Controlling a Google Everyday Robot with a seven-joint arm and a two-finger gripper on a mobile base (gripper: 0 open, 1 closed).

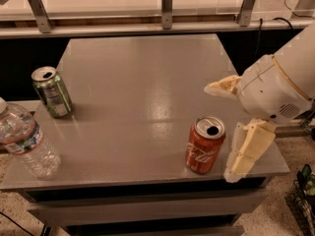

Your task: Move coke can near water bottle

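The coke can point(205, 144), red-orange with white script and an open silver top, stands upright near the front right of the grey table point(142, 82). The water bottle point(25, 139), clear ribbed plastic with a white, red and blue label band, stands at the front left corner, partly cut off by the frame edge. My gripper point(220, 129) comes in from the right, open, with one cream finger point(221, 88) behind the can and the other finger point(246, 149) just to its right. It is not touching the can.
A green can point(51, 92) with a white label stands upright at the left edge, behind the bottle. A railing with metal posts point(167, 6) runs along the back. A dark basket point(302, 195) sits on the floor at the lower right.
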